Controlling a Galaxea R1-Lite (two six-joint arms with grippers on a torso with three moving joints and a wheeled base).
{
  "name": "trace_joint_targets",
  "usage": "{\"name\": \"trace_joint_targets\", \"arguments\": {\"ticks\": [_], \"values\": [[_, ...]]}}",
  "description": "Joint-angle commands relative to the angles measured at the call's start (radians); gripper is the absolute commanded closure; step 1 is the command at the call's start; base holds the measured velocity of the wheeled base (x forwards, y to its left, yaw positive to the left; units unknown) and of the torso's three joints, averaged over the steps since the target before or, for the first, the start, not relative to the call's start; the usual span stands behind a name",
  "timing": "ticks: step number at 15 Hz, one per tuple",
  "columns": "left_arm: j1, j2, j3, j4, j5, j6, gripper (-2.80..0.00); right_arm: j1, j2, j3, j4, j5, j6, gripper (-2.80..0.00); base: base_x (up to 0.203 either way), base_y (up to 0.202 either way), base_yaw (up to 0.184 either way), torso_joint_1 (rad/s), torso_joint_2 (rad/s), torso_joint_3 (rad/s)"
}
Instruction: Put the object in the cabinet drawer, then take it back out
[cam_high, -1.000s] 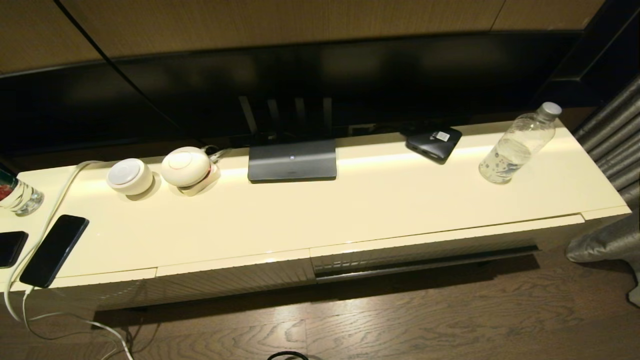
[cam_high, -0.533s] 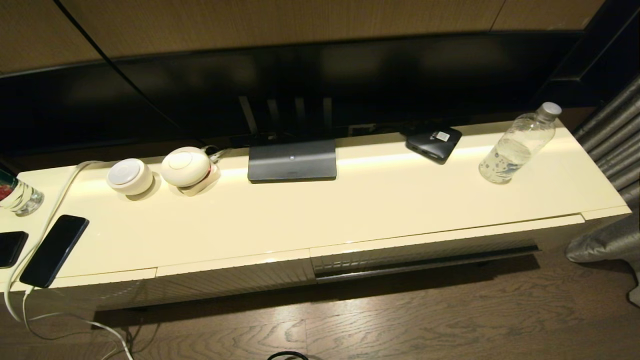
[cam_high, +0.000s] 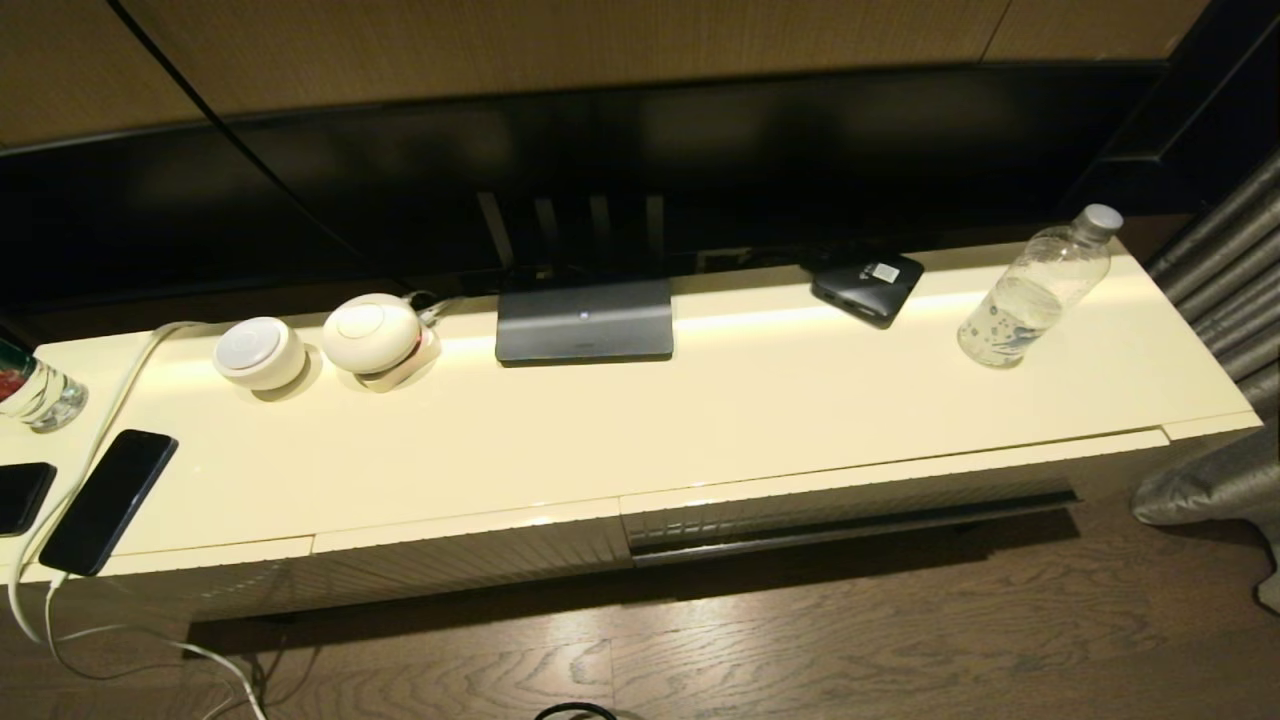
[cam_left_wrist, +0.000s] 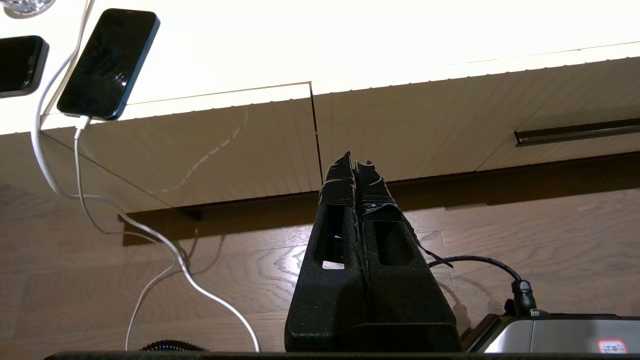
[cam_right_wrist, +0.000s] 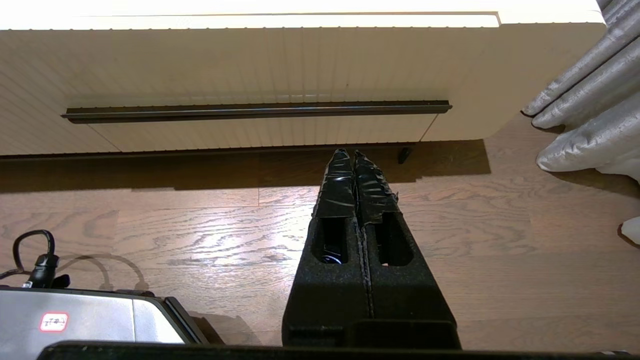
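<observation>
Your water bottle (cam_high: 1035, 290) stands upright on the far right end of the cream cabinet top (cam_high: 640, 420), well apart from both grippers. Your right gripper (cam_right_wrist: 354, 152) hangs low over the wood floor (cam_right_wrist: 225, 230) before the drawer (cam_right_wrist: 260, 65), fingers pressed together, empty. Your left gripper (cam_left_wrist: 354, 157) sits likewise pinched together with nothing between its fingers, facing the narrower ribbed panel (cam_left_wrist: 210, 150). The drawer is closed, with a dark handle bar (cam_right_wrist: 255, 110) along its ribbed front. A grey curtain (cam_right_wrist: 585, 100) hangs beside the cabinet's right end. The bottle's label print cannot be read.
</observation>
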Motion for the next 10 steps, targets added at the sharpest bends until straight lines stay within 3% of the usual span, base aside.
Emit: {"name": "trace_joint_targets", "arguments": {"ticks": [1,10], "values": [[0.000,0.001,0.003,0.000,0.000,0.000,0.00,0.000,0.004,0.002,0.002,-0.001,-0.001,0.00,0.000,0.000,0.000,0.000,0.00,0.000],[0.000,0.001,0.003,0.000,0.000,0.000,0.00,0.000,0.004,0.000,0.000,0.001,0.005,0.00,0.000,0.000,0.000,0.000,0.00,0.000]]}}
